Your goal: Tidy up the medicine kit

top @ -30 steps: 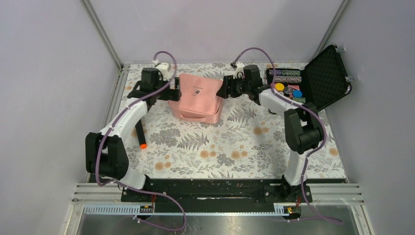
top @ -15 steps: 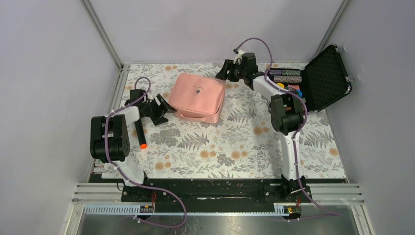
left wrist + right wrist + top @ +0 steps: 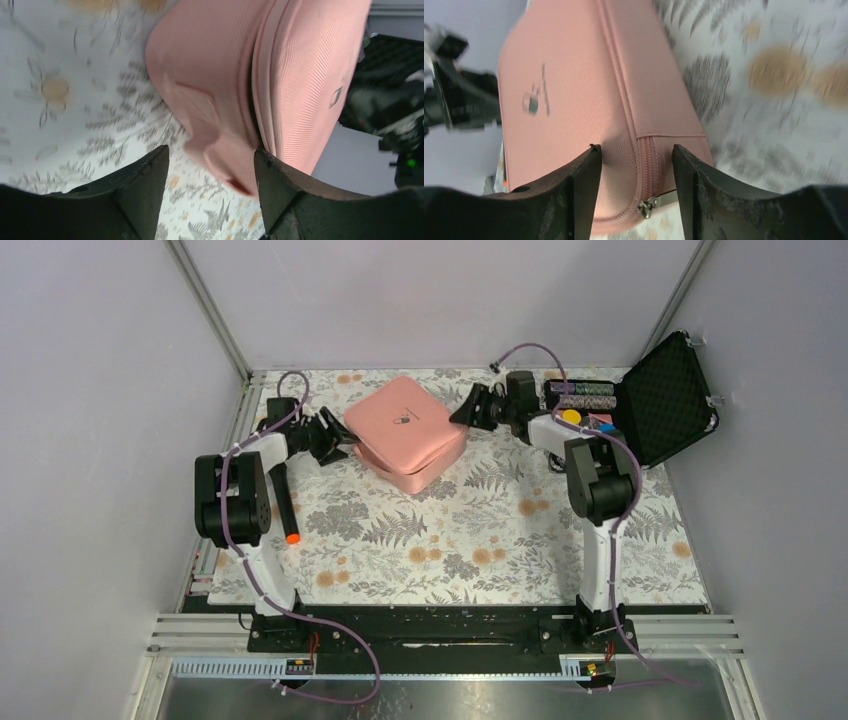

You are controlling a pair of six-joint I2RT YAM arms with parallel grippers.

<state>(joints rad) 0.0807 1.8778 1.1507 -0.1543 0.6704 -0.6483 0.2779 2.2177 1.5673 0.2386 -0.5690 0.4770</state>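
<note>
While the half-spread fingers of the left gripper [image 3: 210,152] straddle the left corner of the soft pink woven-fabric medicine kit [image 3: 405,425], the right gripper [image 3: 636,147] brackets its zippered right end, clamped or not unclear.

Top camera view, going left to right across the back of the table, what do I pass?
left gripper → pink pouch → right gripper → open black case
</note>
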